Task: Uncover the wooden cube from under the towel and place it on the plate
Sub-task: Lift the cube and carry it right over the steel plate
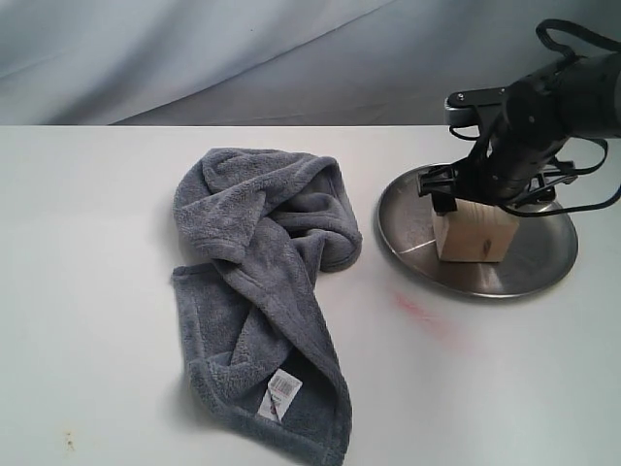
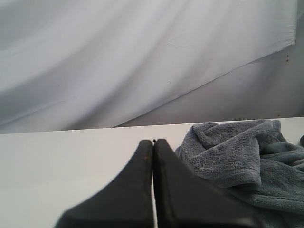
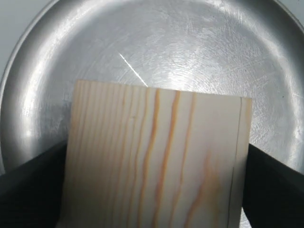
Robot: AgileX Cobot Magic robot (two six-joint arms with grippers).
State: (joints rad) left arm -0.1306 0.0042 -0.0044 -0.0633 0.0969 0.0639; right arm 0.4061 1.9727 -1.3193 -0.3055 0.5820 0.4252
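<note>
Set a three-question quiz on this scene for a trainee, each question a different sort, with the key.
1. True or false: the wooden cube lies hidden under the towel.
2. The cube stands on: A) the towel, B) the plate, C) neither.
3. Fill in: the left pincer is ____ (open or shut).
Key: 1 false; 2 B; 3 shut.

1. Robot lab or data-collection bench, going by the set-up.
2. Plain white table (image 1: 97, 243) as the work surface.
3. Wrinkled grey-white fabric backdrop (image 1: 243, 49) hangs behind the table and shuts off the rest of the room.
4. Black robot arm (image 1: 558, 97) with loose cables reaches over the table.
5. Only staged props: towel (image 1: 262, 262), wooden cube (image 1: 473, 233), steel plate (image 1: 543, 260).
</note>
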